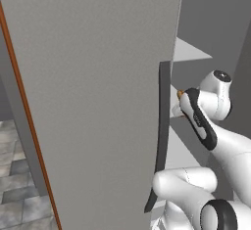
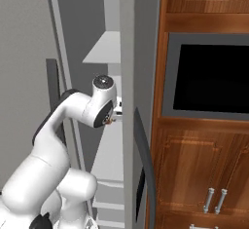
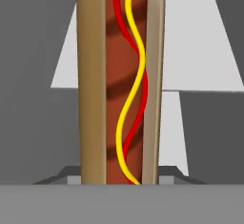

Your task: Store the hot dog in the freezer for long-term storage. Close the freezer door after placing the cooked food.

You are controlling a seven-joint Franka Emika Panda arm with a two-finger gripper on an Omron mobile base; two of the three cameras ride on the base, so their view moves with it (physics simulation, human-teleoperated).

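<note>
White arm (image 2: 73,111) bent, reaching into open freezer (image 2: 104,125); jaws clamped on hot dog (image 3: 121,85).

Arm links (image 2: 44,174): showing as smooth, glossy white shells, rounded and tube-like, swelling wider toward the base.
Joints: appearing as dark, near-black bands and rings between the white shells; one is showing at the elbow (image 1: 220,217) as a thick black collar.
Wrist cap (image 2: 103,82): presenting a flat dark grey disc on a rounded white end.
Hand strip (image 1: 198,119): running as a long black oval panel along the white housing, carrying small pale markings too blurred to read.
Cables, screws: none standing out.
</note>
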